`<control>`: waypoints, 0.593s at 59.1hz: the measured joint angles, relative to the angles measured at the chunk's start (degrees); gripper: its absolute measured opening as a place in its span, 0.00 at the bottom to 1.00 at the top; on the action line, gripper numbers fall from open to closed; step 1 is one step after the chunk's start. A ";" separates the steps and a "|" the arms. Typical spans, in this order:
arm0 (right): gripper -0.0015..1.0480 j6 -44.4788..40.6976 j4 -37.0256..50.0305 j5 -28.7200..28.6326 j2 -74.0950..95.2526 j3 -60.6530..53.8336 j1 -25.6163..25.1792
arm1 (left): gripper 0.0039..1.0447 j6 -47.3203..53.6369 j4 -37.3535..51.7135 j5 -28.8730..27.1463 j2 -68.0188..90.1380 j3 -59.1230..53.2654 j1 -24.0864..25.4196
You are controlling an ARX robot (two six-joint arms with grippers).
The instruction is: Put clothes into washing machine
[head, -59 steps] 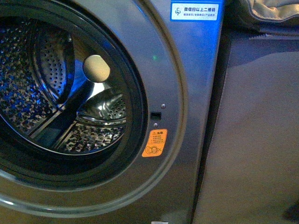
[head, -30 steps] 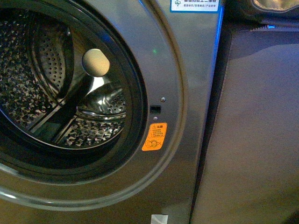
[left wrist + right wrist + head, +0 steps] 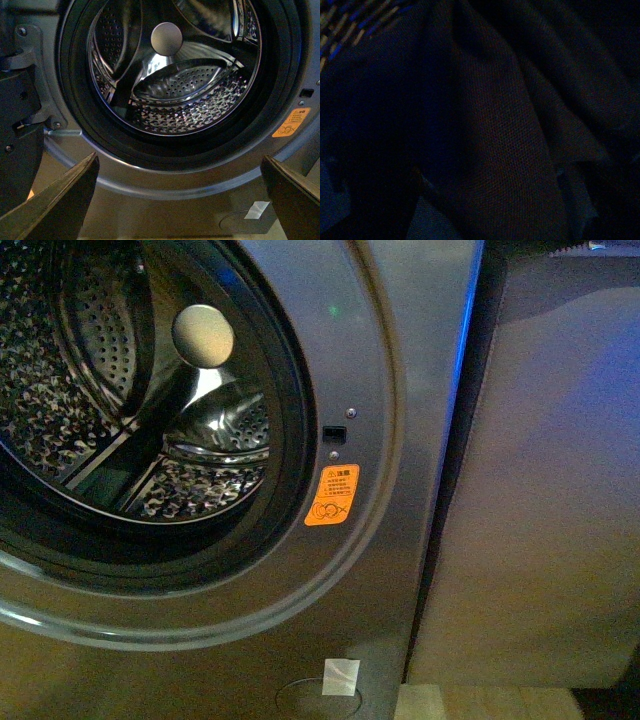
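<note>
The washing machine [image 3: 400, 390] is a grey front-loader with its porthole open on the perforated steel drum [image 3: 100, 390]. An orange sticker [image 3: 332, 495] sits to the right of the mouth. No clothes show in the drum. In the left wrist view the drum [image 3: 175, 95] lies straight ahead. My left gripper [image 3: 177, 200] is open and empty, with its two dark fingers [image 3: 60, 200] spread wide below the mouth. The right wrist view is very dim and filled with dark navy clothes [image 3: 495, 140] in limp folds, close to the camera. My right gripper's fingers do not show there.
A plain grey cabinet [image 3: 540, 490] stands right of the machine. A white tape patch [image 3: 341, 677] marks the round cover low on the machine's front. The door hinge [image 3: 30, 50] is on the far side of the mouth from the orange sticker. A strip of pale floor [image 3: 480, 702] shows below.
The front view has dropped lower. The machine's front has slid up the frame, the white label at the top has left view, and the tape patch and floor have come in.
</note>
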 joint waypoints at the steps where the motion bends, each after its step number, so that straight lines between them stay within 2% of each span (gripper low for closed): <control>1: 0.93 0.13 0.81 0.20 0.98 0.33 -0.02 | 0.94 0.00 0.00 0.00 0.00 0.00 0.00; 19: 0.93 3.02 8.68 0.33 9.27 2.64 -1.49 | 0.94 0.00 0.00 0.00 0.00 0.00 0.00; 35: 0.93 3.93 10.21 0.37 13.03 4.92 -3.04 | 0.94 0.00 0.00 0.00 0.00 0.00 0.00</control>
